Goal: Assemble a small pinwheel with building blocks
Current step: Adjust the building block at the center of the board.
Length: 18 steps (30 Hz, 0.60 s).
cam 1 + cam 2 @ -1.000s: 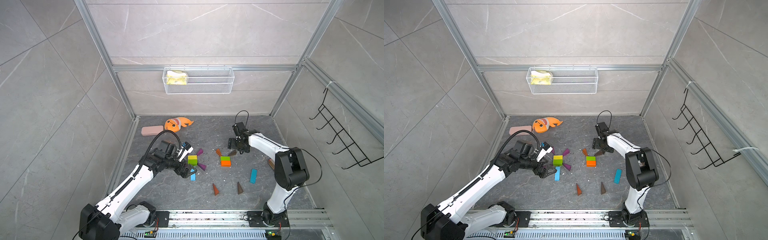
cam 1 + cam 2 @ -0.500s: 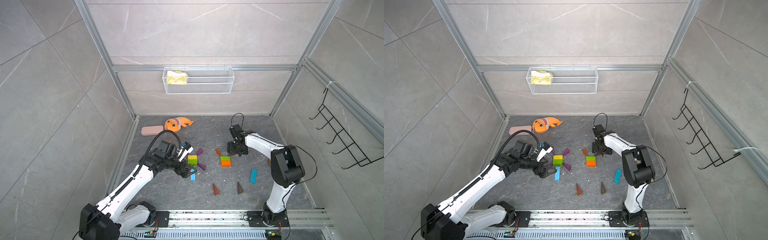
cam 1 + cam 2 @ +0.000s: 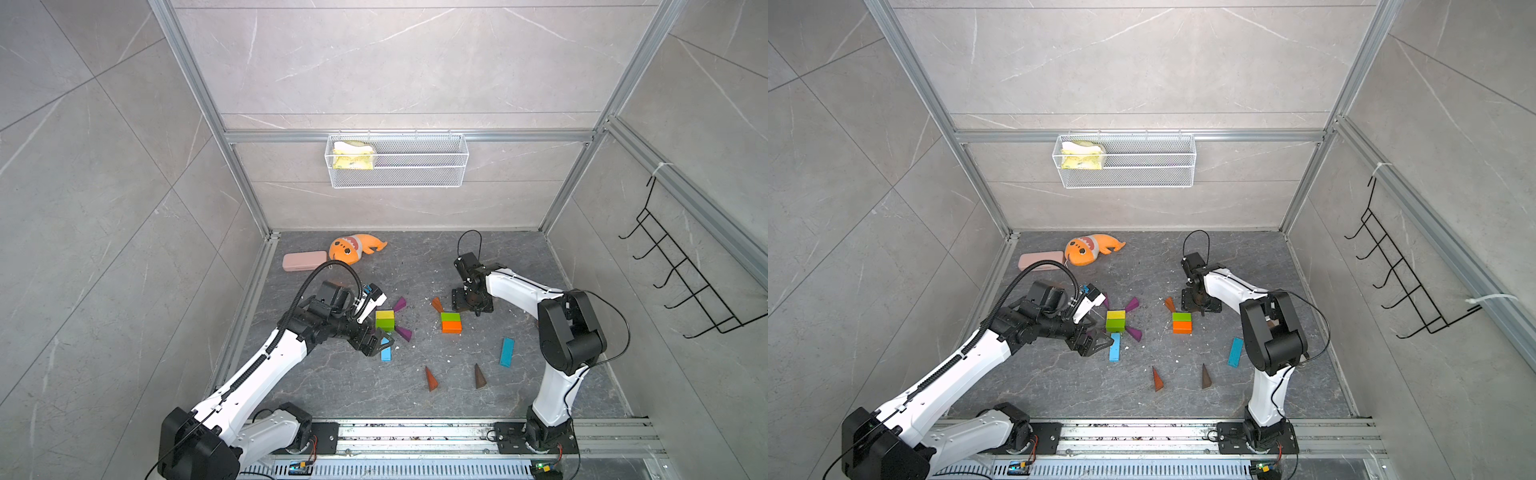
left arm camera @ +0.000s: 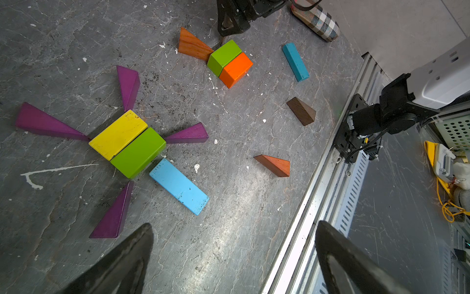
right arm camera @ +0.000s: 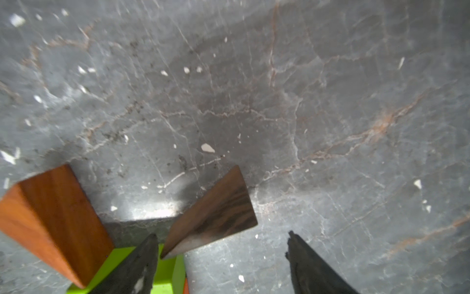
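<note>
The building blocks lie on the grey floor. A yellow brick point(image 4: 118, 134) and a green brick point(image 4: 138, 152) sit side by side with several purple wedges point(image 4: 128, 85) around them and a light-blue bar point(image 4: 179, 185) at one corner. My left gripper point(image 4: 235, 225) hovers open beside that bar, holding nothing. Further right, a green brick point(image 4: 223, 57) and an orange brick point(image 4: 235, 69) touch, with an orange wedge point(image 4: 190, 44) at a corner. My right gripper point(image 5: 221, 234) stands open over a dark brown wedge point(image 5: 216, 211), whose tip meets the green brick.
A blue bar point(image 3: 507, 351), an orange wedge point(image 3: 431, 379) and a brown wedge point(image 3: 480, 376) lie loose near the front. The pink case point(image 3: 304, 261) and orange plush shark point(image 3: 353, 248) are at the back left. A metal rail point(image 3: 415, 432) runs along the front.
My right gripper has shifted a little left and toward the front, over the dark brown wedge beside the green and orange bricks. The left arm has not moved.
</note>
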Each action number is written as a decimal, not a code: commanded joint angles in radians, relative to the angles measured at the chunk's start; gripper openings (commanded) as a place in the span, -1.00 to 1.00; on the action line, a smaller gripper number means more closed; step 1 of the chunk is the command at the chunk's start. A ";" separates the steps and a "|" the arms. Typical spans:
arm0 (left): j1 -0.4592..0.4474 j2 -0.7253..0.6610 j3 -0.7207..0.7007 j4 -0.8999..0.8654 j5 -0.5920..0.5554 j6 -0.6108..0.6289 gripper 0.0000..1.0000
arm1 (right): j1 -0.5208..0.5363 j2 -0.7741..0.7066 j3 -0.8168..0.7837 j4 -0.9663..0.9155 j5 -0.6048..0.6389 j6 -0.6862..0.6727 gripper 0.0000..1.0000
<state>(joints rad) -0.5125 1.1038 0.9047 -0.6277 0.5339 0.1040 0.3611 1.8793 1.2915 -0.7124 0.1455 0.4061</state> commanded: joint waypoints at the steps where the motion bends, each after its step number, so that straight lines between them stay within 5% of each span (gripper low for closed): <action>1: -0.004 0.005 0.029 -0.005 0.028 0.013 1.00 | 0.006 0.005 -0.021 -0.025 0.021 -0.005 0.61; 18: -0.003 0.004 0.027 -0.004 0.026 0.013 1.00 | 0.006 -0.067 -0.004 0.000 0.082 0.009 0.64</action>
<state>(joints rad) -0.5125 1.1038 0.9047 -0.6277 0.5339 0.1040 0.3611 1.8702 1.2671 -0.7136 0.1768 0.4068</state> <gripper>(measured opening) 0.999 0.816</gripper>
